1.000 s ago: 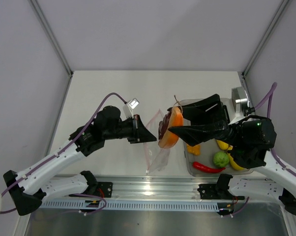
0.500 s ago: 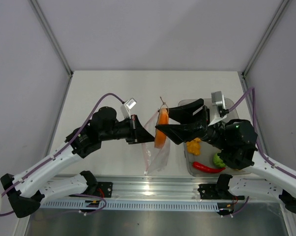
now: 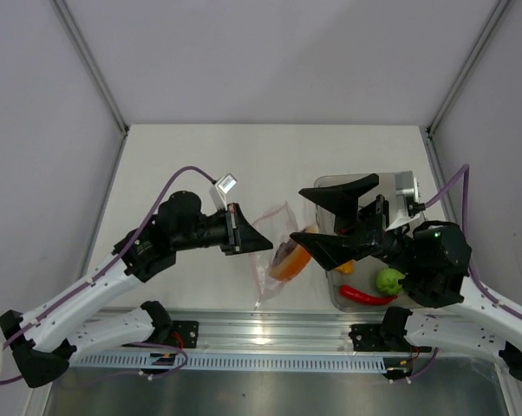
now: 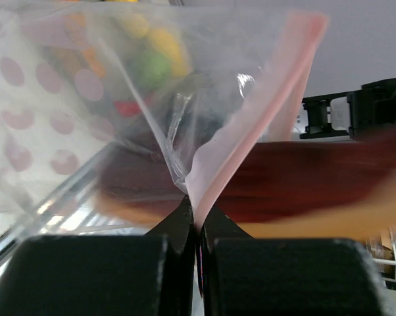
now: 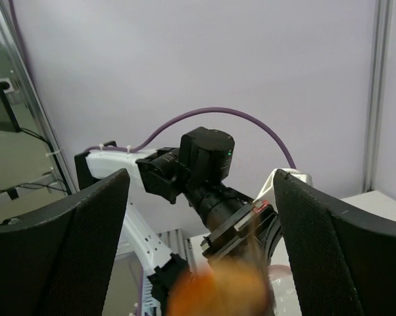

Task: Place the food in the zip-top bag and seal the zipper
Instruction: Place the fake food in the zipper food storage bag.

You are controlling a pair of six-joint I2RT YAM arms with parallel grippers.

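Note:
My left gripper [image 3: 265,242] is shut on the pink zipper strip [image 4: 264,112] of the clear spotted zip-top bag [image 3: 270,279] and holds its mouth up; the pinch shows in the left wrist view [image 4: 197,227]. An orange and reddish-brown food piece [image 3: 289,258] sits low at the bag's mouth. It is blurred in both wrist views [image 4: 303,184] [image 5: 218,293]. My right gripper [image 3: 320,222] is wide open and empty, just right of the bag, with the piece below its fingers [image 5: 199,174].
A rigid clear bin [image 3: 410,184] stands at the right under my right arm. It holds a green round fruit [image 3: 389,280], a red chili [image 3: 365,296] and an orange chunk [image 3: 346,266]. The metal rail [image 3: 270,334] runs along the near edge.
The right gripper held the orange and reddish-brown piece over the bag's mouth, then let it go and drew back right. The piece has dropped lower into the bag. The left gripper kept its hold.

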